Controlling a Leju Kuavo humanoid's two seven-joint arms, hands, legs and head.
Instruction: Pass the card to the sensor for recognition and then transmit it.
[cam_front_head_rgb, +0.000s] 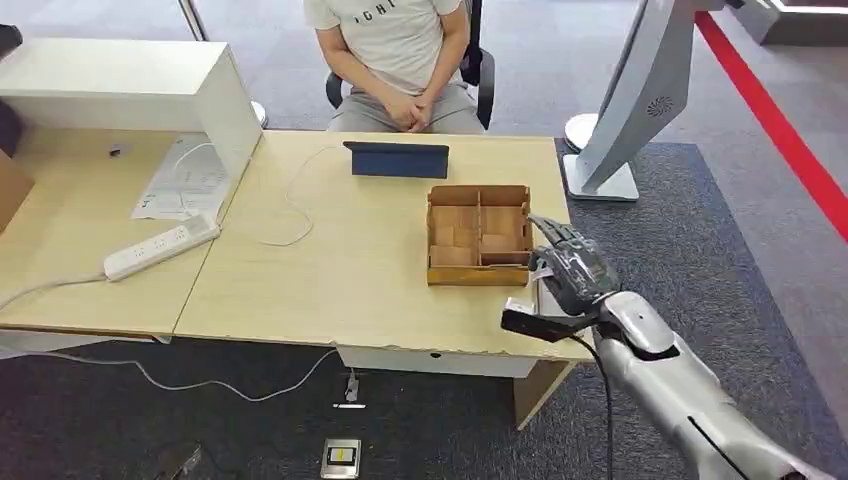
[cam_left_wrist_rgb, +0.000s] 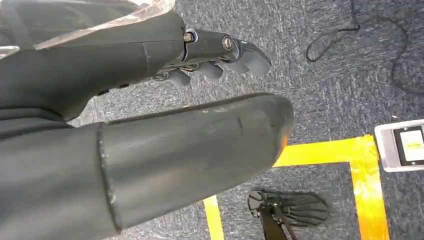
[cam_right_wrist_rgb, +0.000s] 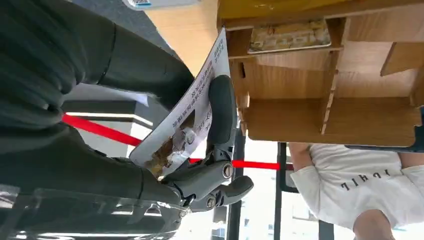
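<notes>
The right robot hand grips a white printed card, pinched between its thick thumb and dark fingers, at the right edge of the light wooden worktop. Just beside this robot hand, on its left, stands the brown wooden compartment box; another card lies in one of its compartments. Beyond the box stands a dark blue tablet-like sensor, with a seated person behind it. The left robot hand hangs over grey carpet, fingers open, holding nothing.
</notes>
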